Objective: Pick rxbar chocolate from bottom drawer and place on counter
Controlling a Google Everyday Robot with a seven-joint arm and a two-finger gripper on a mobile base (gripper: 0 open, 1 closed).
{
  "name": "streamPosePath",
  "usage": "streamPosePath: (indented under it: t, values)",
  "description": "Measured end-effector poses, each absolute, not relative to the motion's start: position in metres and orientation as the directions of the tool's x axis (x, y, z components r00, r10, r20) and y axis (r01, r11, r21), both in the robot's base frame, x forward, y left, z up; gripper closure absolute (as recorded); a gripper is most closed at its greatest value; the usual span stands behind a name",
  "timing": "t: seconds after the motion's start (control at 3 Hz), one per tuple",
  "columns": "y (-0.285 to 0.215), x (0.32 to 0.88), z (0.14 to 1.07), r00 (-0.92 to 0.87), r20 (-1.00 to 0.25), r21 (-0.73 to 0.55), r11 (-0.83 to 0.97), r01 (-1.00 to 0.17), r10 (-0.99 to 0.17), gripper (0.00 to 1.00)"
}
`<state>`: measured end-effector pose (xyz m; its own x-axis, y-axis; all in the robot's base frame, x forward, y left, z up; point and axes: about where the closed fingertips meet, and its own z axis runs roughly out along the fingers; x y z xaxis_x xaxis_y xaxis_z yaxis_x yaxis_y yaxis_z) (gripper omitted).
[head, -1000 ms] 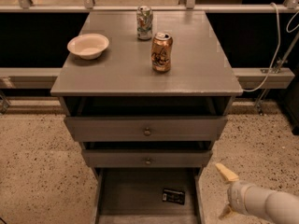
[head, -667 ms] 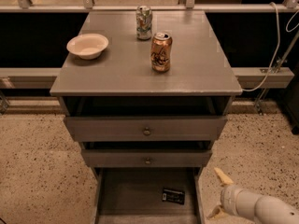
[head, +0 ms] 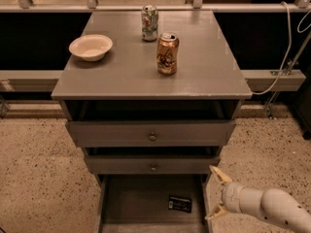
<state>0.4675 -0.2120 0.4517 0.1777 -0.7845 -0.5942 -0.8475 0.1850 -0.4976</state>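
The rxbar chocolate (head: 180, 204) lies flat on the floor of the open bottom drawer (head: 126, 203), toward its right side. My gripper (head: 216, 193) hangs at the drawer's right wall, just right of the bar and a little above it. Its two yellowish fingers (head: 219, 174) are spread apart with nothing between them. The white arm runs off to the lower right. The counter (head: 209, 67) forms the grey top of the cabinet above.
On the counter stand a copper can (head: 167, 53), a green-and-white can (head: 149, 22) and a cream bowl (head: 91, 47). Two shallower drawers with round knobs (head: 152, 136) sit above the bottom drawer, slightly pulled out. A white cable (head: 286, 57) hangs at the right.
My gripper has moved left, from beside the cabinet to the bottom drawer's right wall. The bar and the things on the counter have not moved.
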Motion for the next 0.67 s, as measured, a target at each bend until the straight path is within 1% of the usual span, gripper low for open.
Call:
streamPosePath:
  t: [0.33, 0.67]
  values:
    - [-0.186, 0.486, 0.421, 0.150, -0.763, -0.378, 0.246, -0.892, -0.629, 0.00]
    - [-0.170, 0.463, 0.377, 0.116, -0.823, -0.231, 0.141, -0.963, -0.556, 0.00]
